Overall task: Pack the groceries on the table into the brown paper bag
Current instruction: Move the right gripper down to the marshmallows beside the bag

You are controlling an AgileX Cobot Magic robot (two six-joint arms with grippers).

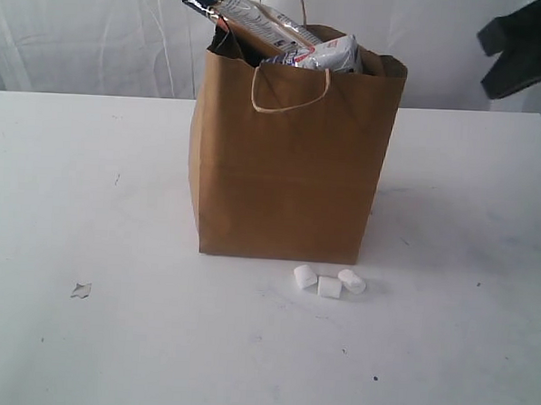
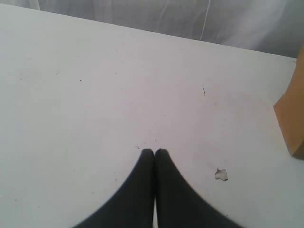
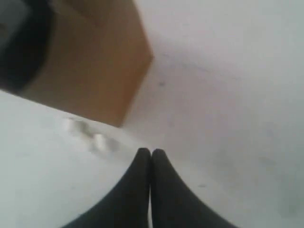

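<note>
The brown paper bag (image 1: 289, 158) stands upright in the middle of the white table (image 1: 89, 193). A long dark-topped packet (image 1: 240, 10) and a white-blue packet (image 1: 328, 53) stick out of its top. Three small white marshmallows (image 1: 329, 282) lie on the table just in front of the bag. My right gripper (image 3: 151, 151) is shut and empty, above the table beside the bag (image 3: 95, 71), with the blurred marshmallows (image 3: 90, 135) near it. In the exterior view it hangs high at the far right (image 1: 523, 52). My left gripper (image 2: 154, 151) is shut and empty over bare table.
A small chip in the tabletop (image 1: 81, 290) lies at the front left, also seen as a chip (image 2: 221, 175) near my left gripper. A corner of the bag (image 2: 292, 118) shows in the left wrist view. A white curtain (image 1: 98, 30) hangs behind the table.
</note>
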